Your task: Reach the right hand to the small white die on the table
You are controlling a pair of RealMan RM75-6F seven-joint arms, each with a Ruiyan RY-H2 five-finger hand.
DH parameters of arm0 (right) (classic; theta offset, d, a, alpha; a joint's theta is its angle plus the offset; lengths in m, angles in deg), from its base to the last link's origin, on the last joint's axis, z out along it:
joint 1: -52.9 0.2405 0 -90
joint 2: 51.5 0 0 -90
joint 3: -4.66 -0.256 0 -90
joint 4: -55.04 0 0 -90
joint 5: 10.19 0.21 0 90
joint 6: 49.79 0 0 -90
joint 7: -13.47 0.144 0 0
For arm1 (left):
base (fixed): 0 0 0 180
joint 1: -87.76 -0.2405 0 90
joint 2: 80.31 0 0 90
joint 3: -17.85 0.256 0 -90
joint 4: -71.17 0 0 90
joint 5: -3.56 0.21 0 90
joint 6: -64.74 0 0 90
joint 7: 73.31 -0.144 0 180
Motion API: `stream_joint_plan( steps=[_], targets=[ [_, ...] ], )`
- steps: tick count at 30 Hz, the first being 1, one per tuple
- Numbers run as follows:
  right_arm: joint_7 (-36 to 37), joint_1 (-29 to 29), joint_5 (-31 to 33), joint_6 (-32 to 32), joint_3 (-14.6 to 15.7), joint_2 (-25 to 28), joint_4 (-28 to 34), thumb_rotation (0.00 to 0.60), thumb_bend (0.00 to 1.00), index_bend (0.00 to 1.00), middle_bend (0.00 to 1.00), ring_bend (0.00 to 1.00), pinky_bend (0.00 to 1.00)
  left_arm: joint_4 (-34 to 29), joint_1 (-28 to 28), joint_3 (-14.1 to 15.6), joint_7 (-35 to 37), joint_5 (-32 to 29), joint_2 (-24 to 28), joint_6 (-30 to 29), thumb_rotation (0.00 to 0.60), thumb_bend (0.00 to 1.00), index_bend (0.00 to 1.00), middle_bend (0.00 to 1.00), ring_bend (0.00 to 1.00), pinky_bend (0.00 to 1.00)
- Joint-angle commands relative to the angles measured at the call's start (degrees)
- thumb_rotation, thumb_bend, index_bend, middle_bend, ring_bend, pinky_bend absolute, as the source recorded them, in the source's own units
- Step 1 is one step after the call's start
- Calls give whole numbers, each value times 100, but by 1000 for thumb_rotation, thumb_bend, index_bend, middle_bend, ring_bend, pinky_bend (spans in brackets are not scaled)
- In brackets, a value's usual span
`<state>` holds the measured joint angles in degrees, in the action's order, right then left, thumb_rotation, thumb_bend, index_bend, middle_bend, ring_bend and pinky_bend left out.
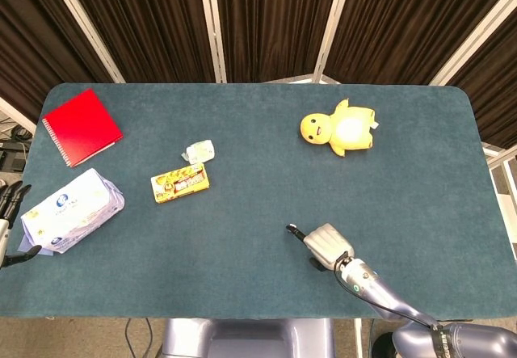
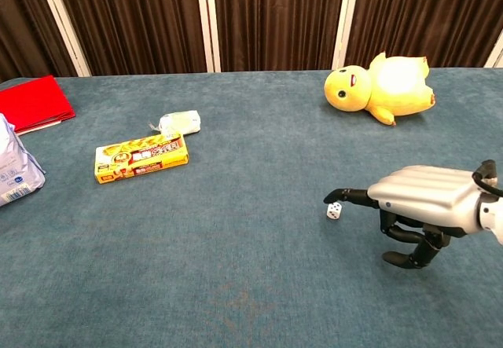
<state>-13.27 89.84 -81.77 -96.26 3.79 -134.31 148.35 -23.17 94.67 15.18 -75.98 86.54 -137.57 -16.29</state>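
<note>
The small white die [image 2: 334, 211] lies on the teal table [image 2: 236, 269], right of centre. My right hand [image 2: 420, 201] hovers just right of it, palm down. One finger [image 2: 346, 196] stretches out over the die, its tip directly above it, and the other fingers curl under the palm. Nothing is held. In the head view the right hand [image 1: 325, 242] reaches left, and its fingertip [image 1: 291, 229] covers the spot where the die lies. My left hand [image 1: 10, 206] shows at the far left edge, off the table, fingers apart.
A yellow plush duck [image 1: 339, 128] lies at the back right. A yellow snack box [image 1: 180, 183] and a small white packet [image 1: 199, 149] sit left of centre. A red notebook [image 1: 81, 126] and a tissue pack [image 1: 71, 209] are at the far left.
</note>
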Motion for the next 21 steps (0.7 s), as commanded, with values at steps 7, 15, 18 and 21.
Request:
stream_joint_plan(
  steps=[7, 15, 18, 21],
  targets=[
    [-50, 37, 130, -18, 65, -25, -20, 600, 426, 0, 879, 911, 1000, 22, 19, 7, 6, -10, -11, 41, 600, 0, 0, 0, 0, 0],
    [-13, 66, 145, 11, 152, -12, -16, 600, 427, 0, 878, 911, 1000, 19, 38, 30, 41, 24, -10, 75, 600, 0, 0, 0, 0, 0],
    [-7, 87, 143, 37, 182, -2, 3, 600, 427, 0, 879, 911, 1000, 11, 42, 37, 36, 35, -13, 80, 600, 0, 0, 0, 0, 0],
    [0, 108, 164, 71, 211, 23, 42, 600, 429, 0, 879, 911, 1000, 13, 42, 34, 29, 24, -15, 79, 600, 0, 0, 0, 0, 0]
  ],
)
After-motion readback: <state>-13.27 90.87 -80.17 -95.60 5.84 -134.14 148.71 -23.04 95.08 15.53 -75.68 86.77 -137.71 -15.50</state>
